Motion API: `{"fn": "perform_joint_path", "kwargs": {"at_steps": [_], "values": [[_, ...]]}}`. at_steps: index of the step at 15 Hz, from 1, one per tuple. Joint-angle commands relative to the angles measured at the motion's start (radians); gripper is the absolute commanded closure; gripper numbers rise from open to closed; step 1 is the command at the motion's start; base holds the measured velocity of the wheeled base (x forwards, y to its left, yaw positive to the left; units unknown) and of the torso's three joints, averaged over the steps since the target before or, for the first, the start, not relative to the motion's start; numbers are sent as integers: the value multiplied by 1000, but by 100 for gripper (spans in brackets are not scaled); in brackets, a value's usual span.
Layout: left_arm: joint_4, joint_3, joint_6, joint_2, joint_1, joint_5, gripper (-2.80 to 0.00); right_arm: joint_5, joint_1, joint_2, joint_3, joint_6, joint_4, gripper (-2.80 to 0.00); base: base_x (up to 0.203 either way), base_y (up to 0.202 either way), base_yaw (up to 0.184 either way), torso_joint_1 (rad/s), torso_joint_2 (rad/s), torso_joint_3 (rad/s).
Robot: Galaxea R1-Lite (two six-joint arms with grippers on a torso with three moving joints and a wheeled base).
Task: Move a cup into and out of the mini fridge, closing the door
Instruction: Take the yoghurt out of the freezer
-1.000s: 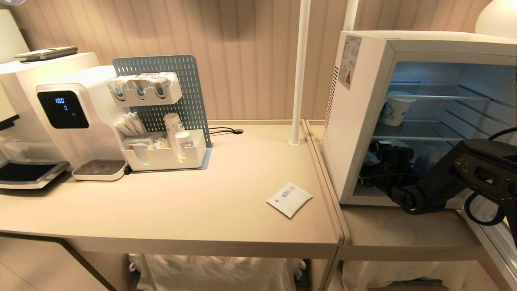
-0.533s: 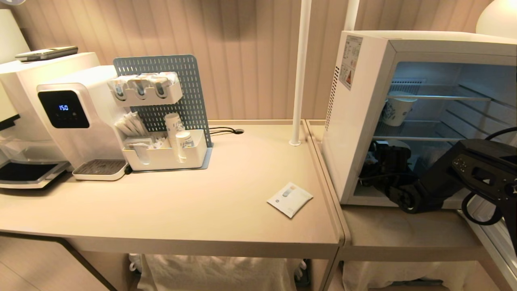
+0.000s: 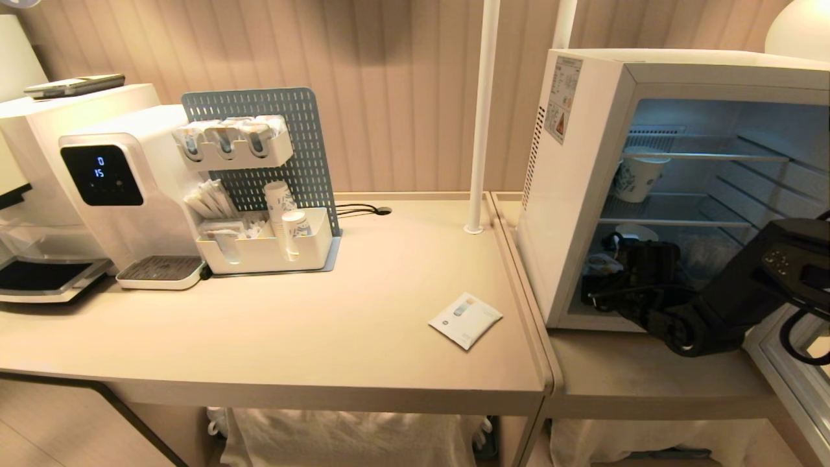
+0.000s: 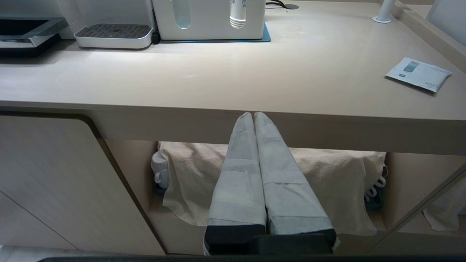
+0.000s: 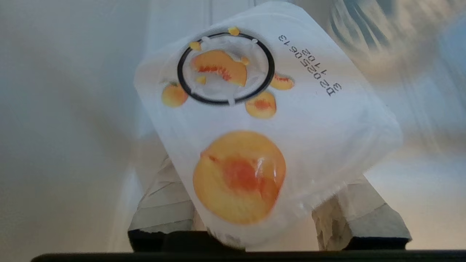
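One small white peach-printed cup (image 5: 262, 123) is clamped between the half-closed right pincer (image 5: 269, 214) fingers, inside the boxy white mini fridge (image 3: 583, 194).

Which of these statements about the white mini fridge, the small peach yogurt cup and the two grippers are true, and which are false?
1. The door of the boxy white mini fridge is open. True.
2. The right gripper is closed on the small white cup with peach pictures on its lid. True.
3. The left gripper is open and reaches over the beige table. False: its fingers are shut together and it sits below the table's front edge.
4. A paper cup with blue pattern stands on a wire shelf inside the fridge. True.
5. The flat white sachet lies inside the fridge. False: it lies on the table, left of the fridge.
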Motion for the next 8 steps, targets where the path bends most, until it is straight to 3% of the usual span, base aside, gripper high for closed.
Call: {"fn": "perform_joint_path", "kwargs": {"at_steps": [1,8], "values": [[0,2,0,1,0,0,0,15,1,-140,116,20,-15,0,0,0,0,0,0,0],[0,2,0,1,0,0,0,37,32,-433,549,59,-203,0,0,0,0,0,0,0]]}}
